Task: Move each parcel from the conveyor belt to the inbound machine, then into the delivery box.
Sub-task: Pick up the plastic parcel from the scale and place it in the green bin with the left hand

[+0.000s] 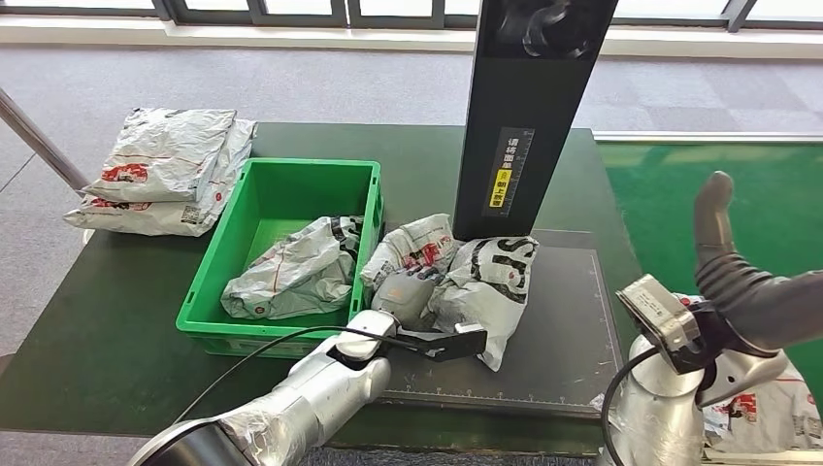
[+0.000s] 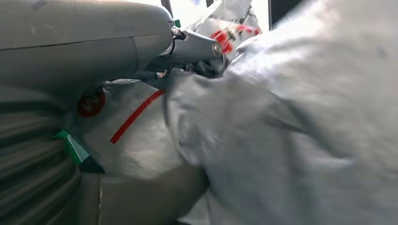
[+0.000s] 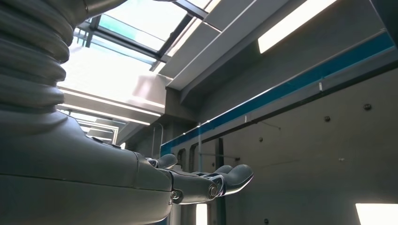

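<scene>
A grey parcel [image 1: 485,282] lies on the dark scanning mat [image 1: 563,330] under the inbound machine's black post [image 1: 529,107], just beside the green delivery box [image 1: 281,204], likely for the transfer. The left hand [image 1: 408,296] grasps its edge, fingers wrapped into the plastic. The right hand [image 1: 718,228] is raised, released, holding nothing.

a dark green bench [image 1: 116,330] stands on grey carpet tile floor [image 1: 320,78]. beyond the bench, a window frame [image 1: 291,12] runs along a pale sill. right of the bench the conveyor belt is bright green [image 1: 679,194]. overhead, ceiling light strips [image 3: 291,23] and a skylight [image 3: 141,18] glow above a blue-striped wall [image 3: 300,79].
</scene>
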You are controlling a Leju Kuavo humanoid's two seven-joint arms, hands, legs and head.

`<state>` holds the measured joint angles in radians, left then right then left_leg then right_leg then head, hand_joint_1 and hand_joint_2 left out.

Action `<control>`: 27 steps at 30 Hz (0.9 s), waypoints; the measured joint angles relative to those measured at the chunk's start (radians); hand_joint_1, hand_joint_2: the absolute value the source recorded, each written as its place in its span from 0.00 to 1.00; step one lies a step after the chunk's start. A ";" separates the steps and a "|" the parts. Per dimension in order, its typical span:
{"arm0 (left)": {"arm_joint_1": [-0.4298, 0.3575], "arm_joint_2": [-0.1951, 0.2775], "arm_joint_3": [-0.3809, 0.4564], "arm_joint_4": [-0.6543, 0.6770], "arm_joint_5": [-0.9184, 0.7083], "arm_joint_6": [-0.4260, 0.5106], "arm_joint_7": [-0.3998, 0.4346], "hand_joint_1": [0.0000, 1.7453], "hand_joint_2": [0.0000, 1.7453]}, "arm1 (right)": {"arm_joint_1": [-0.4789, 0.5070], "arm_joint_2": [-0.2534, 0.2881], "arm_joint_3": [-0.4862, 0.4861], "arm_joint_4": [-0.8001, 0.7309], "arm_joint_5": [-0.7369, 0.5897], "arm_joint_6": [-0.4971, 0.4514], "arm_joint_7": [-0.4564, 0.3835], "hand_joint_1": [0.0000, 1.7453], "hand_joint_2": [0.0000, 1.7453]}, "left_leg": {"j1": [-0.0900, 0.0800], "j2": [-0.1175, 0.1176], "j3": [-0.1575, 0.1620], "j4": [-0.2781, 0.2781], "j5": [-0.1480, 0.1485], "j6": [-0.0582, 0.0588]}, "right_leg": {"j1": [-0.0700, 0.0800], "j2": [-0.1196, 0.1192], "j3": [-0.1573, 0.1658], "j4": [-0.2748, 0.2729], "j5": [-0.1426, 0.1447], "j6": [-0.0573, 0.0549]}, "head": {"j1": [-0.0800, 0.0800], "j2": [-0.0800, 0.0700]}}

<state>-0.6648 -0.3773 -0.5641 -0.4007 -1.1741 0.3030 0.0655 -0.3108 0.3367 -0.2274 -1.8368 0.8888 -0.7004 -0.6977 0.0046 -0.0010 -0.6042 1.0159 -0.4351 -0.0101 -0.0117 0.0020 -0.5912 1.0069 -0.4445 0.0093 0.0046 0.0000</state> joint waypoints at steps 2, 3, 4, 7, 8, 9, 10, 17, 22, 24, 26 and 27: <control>0.000 0.000 -0.001 0.002 -0.011 0.006 0.012 1.00 1.00 | 0.001 0.000 0.000 0.000 0.001 0.000 0.000 0.00 1.00 | 0.000 0.000 0.000 0.000 0.000 0.000 | 0.000 0.000 0.000 0.000 0.000 0.000 | 0.000 0.000; 0.000 0.000 -0.001 0.003 -0.020 0.017 0.019 1.00 1.00 | 0.001 0.000 0.000 0.000 0.002 0.000 0.000 0.00 1.00 | 0.000 0.000 0.000 0.000 0.000 0.000 | 0.000 0.000 0.000 0.000 0.000 0.000 | 0.000 0.000; 0.000 0.000 -0.001 0.003 -0.031 0.035 0.027 1.00 1.00 | 0.002 0.000 -0.001 0.000 0.003 0.000 0.000 0.00 1.00 | 0.000 0.000 0.000 0.000 0.000 0.000 | 0.000 0.000 0.000 0.000 0.000 0.000 | 0.000 0.000; 0.004 0.000 -0.002 0.003 -0.075 0.138 0.041 1.00 1.00 | 0.008 0.000 -0.001 0.000 -0.020 0.000 0.000 0.00 1.00 | 0.000 0.000 0.000 0.000 0.000 0.000 | 0.000 0.000 0.000 0.000 0.000 0.000 | 0.000 0.000; 0.006 0.001 -0.002 0.000 -0.088 0.180 0.041 1.00 1.00 | 0.011 0.000 -0.001 0.000 -0.033 0.000 0.000 0.00 1.00 | 0.000 0.000 0.000 0.000 0.000 0.000 | 0.000 0.000 -0.001 0.000 0.000 0.000 | 0.000 0.000; 0.008 0.002 -0.001 -0.004 -0.101 0.221 0.039 1.00 1.00 | 0.014 0.000 -0.001 -0.001 -0.045 0.000 0.000 0.00 1.00 | 0.000 0.000 -0.001 0.000 0.000 0.000 | 0.000 0.000 -0.001 0.000 0.000 0.000 | 0.000 0.000; 0.009 0.003 -0.001 -0.009 -0.111 0.247 0.038 1.00 1.00 | 0.016 0.000 -0.001 -0.002 -0.052 0.000 0.000 0.00 1.00 | 0.000 0.000 -0.001 0.000 0.000 0.000 | 0.000 0.000 -0.001 0.000 0.000 0.000 | 0.000 0.000; 0.045 0.020 0.013 -0.105 -0.233 0.349 0.079 1.00 1.00 | 0.020 0.000 -0.001 -0.014 -0.059 0.000 0.000 0.00 1.00 | 0.000 0.000 -0.002 0.000 0.000 0.000 | 0.000 0.000 -0.002 0.000 0.000 0.000 | 0.000 0.000; 0.064 0.176 -0.071 -0.507 -0.374 0.395 0.450 1.00 1.00 | 0.024 0.000 -0.001 -0.014 -0.048 0.000 0.000 0.00 1.00 | 0.002 0.003 -0.007 0.000 0.002 -0.003 | 0.002 0.002 -0.009 0.000 0.002 -0.003 | 0.000 0.000; 0.014 0.259 -0.155 -0.647 -0.376 0.397 0.580 1.00 1.00 | 0.026 0.000 -0.001 -0.014 -0.045 0.000 0.000 0.00 1.00 | 0.002 0.002 -0.008 -0.001 0.003 -0.004 | 0.004 0.001 -0.010 0.000 0.002 -0.004 | 0.000 0.000; -0.022 0.322 -0.216 -0.755 -0.377 0.398 0.606 1.00 1.00 | 0.028 0.000 -0.001 -0.014 -0.043 0.000 0.000 0.00 1.00 | 0.004 -0.002 -0.008 -0.001 0.004 -0.005 | 0.004 -0.001 -0.008 0.001 0.002 -0.005 | 0.000 0.000; -0.030 0.349 -0.237 -0.805 -0.378 0.398 0.604 1.00 1.00 | 0.028 0.000 -0.001 -0.014 -0.042 0.000 0.000 0.00 1.00 | 0.004 -0.002 -0.008 -0.001 0.004 -0.005 | 0.004 -0.002 -0.008 0.001 0.002 -0.005 | 0.000 0.000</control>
<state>-0.6950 -0.0288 -0.8010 -1.2053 -1.5517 0.7012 0.6692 -0.2832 0.3365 -0.2284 -1.8505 0.8470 -0.7001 -0.6977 0.0089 -0.0033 -0.6125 1.0144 -0.4309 -0.0155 -0.0074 0.0005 -0.5995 1.0075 -0.4423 0.0044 0.0047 0.0000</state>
